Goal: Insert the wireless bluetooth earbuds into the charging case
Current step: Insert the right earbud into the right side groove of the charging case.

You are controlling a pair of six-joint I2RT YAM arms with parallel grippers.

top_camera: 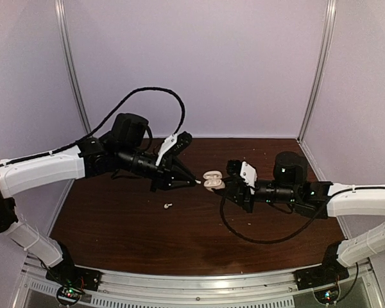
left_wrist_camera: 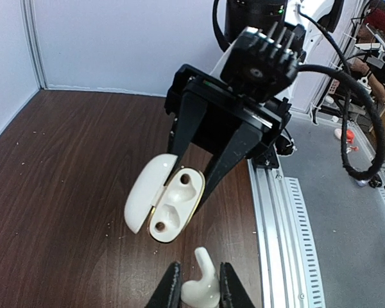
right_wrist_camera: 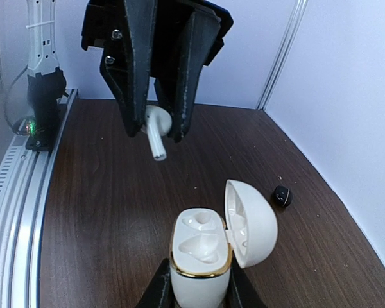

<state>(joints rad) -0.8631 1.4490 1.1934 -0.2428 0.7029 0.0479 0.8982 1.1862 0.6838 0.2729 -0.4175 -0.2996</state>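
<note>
Above the tabletop [top_camera: 115, 231], the left gripper [top_camera: 196, 183] pinches a white earbud [right_wrist_camera: 157, 125] just short of the open charging case [right_wrist_camera: 199, 256] clamped in the right gripper [top_camera: 223, 183]; a misaligned stem could miss its socket and drop.

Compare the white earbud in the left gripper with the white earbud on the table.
One white earbud is clamped in the left gripper above the table; the other lies loose on it. The clamped earbud shows a short stem; the loose one shows a stem too. Both are small and outside the open charging case.
</note>
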